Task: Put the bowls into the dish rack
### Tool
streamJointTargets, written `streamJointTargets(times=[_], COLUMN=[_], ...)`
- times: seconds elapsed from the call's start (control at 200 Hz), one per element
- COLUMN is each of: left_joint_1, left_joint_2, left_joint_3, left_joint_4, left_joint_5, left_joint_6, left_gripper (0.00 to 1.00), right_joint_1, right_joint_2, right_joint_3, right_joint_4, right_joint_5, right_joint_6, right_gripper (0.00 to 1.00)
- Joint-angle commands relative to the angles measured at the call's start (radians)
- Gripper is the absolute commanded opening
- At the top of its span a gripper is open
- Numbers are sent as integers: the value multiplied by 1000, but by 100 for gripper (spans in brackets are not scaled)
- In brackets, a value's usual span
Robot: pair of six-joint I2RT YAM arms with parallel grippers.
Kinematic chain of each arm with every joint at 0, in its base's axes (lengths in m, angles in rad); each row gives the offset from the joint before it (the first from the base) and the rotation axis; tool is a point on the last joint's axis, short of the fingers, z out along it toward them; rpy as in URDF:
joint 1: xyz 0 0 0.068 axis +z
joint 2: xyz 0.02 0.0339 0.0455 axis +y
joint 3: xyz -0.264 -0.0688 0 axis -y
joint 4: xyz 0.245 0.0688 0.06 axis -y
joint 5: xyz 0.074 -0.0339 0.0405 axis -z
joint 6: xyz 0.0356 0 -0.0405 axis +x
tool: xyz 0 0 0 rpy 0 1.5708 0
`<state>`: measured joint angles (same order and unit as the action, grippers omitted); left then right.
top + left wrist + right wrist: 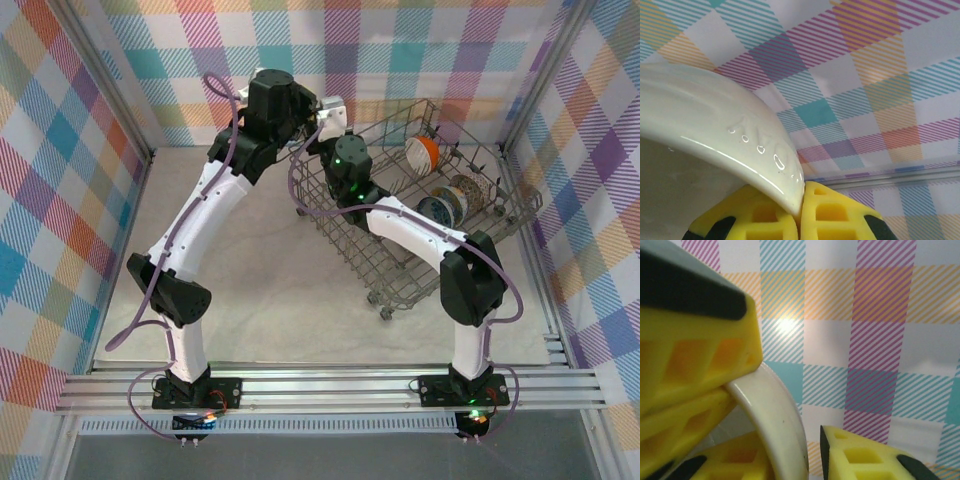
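My left gripper (802, 194) is shut on the rim of a plain white bowl (715, 125), held up near the back wall by the dish rack's far left corner (331, 106). My right gripper (795, 442) is open around the same bowl's rim (775, 415). One yellow finger is behind the rim and the other finger (865, 457) stands a small gap away from it. The left gripper's fingers (695, 345) show beside it. The grey wire dish rack (400, 265) holds an orange bowl (425, 152), a brown-patterned bowl (472, 190) and a blue-patterned bowl (440, 210) on edge.
Checked cloth walls (400, 50) close in the table at the back and sides. A metal rail (890, 175) runs along the wall's foot. The right arm reaches over the rack, the left arm over the bare tabletop beside it. The tabletop (270, 290) lies left of the rack.
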<state>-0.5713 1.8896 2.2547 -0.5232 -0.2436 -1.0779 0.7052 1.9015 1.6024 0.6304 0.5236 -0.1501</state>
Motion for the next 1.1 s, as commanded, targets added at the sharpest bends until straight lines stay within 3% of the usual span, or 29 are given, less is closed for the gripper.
streamJointTargets(times=[0.0,0.16,0.265,0.395,0.58,0.69,0.865,1.095], left_joint_1=[-24,-24,-24,-24,-24,-22,5,126], left_joint_2=[-27,-28,-23,-16,-38,-54,-69,-46], left_joint_3=[44,41,37,37,-18,-35,-40,-77], left_joint_4=[51,55,61,64,110,125,140,200], left_joint_5=[21,21,33,59,77,74,104,308], left_joint_6=[22,26,26,28,50,81,162,170], left_gripper=[0,0,0,17,52,66,77,80], right_joint_1=[-6,-6,-6,-7,-49,-78,-125,-245], right_joint_2=[26,16,15,21,21,22,33,1], right_joint_3=[37,10,14,45,85,118,160,177], right_joint_4=[-64,-31,-27,-54,-158,-238,-348,-545], right_joint_5=[28,28,32,48,79,92,126,162], right_joint_6=[-2,8,9,-10,34,44,42,108], right_gripper=[22,4,0,0,0,0,0,0])
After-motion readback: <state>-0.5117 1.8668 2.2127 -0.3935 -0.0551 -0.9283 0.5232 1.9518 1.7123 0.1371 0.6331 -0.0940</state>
